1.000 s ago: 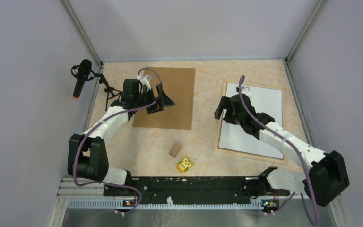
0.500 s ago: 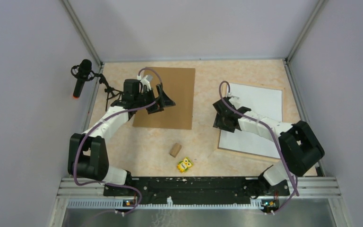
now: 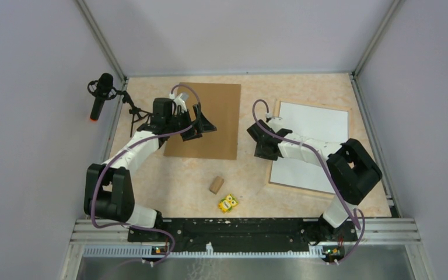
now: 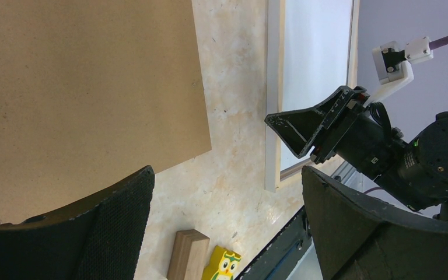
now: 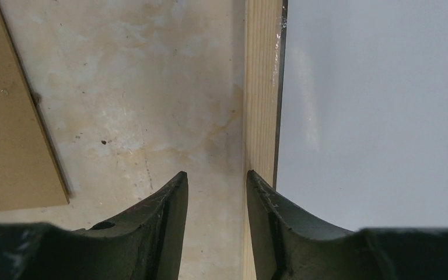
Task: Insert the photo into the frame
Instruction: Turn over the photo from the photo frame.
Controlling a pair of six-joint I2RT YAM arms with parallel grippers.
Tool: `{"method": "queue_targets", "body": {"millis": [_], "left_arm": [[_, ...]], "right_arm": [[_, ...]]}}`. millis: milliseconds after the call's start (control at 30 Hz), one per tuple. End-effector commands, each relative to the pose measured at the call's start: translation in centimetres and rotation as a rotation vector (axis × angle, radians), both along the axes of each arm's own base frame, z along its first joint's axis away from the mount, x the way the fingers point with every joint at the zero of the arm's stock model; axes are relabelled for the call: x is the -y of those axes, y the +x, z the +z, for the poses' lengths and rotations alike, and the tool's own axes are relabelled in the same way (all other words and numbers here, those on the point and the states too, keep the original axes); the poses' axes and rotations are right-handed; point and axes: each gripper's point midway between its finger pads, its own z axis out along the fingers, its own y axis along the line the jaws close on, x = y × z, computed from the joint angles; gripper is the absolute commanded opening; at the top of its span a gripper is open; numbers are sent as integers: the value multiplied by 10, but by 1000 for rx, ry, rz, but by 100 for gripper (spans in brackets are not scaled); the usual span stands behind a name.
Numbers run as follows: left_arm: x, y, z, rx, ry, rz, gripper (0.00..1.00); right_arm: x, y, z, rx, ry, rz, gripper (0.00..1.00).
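The frame of pale wood strips lies flat at the right of the table. A white surface fills its inside; I cannot tell whether this is the photo, and no dark print shows. My right gripper hangs low at the frame's left side. In the right wrist view its jaws stand narrowly open over bare table, the right fingertip at the outer edge of the wood strip. My left gripper hovers wide open over the brown backing board, holding nothing.
A small wooden block and a yellow owl figure lie near the front middle. A microphone on a stand sits at the back left edge. A black rail runs along the near edge.
My right arm has swung left from above the frame's white surface to its left strip, and its jaws have narrowed. The left arm has not moved.
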Motion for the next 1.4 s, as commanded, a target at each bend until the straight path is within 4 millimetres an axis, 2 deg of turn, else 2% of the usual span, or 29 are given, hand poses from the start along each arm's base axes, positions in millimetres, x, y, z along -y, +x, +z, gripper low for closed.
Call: {"method": "queue_targets", "body": {"millis": [0,233,333,467,633,733,833,1067,1167,1267,1367], "left_arm": [[4,3,9,42,-23,-16,98],[4,3,10,44,-25,-17,98],[4,3,9,42,-25,-17,98],[3,3,9,45,-19,-13,98],[3,4,9,44,-15,-9,98],[3,4,8,41,-14,-9,98],[2,4,8,43,-11,-7,98],[3,4,7,40,-11,-8,98],[2,5,6,43,-5,-10,98],[-3,8,5,50,31,2,98],[-15,16,1,58,95,47,98]], "right_arm": [[3,6,8,35,-47,-25,42],[15,0,7,47,-64,-43,46],[9,1,3,41,-45,-32,45],[5,3,-3,29,-47,-21,41],[2,7,-2,43,-40,-20,29],[3,9,-1,46,-49,-28,29],[2,7,-1,57,-25,-39,37],[-19,11,-3,65,82,-13,39],[-29,17,0,71,108,7,39],[-35,28,15,104,113,18,40],[-38,39,33,126,109,43,47]]}}
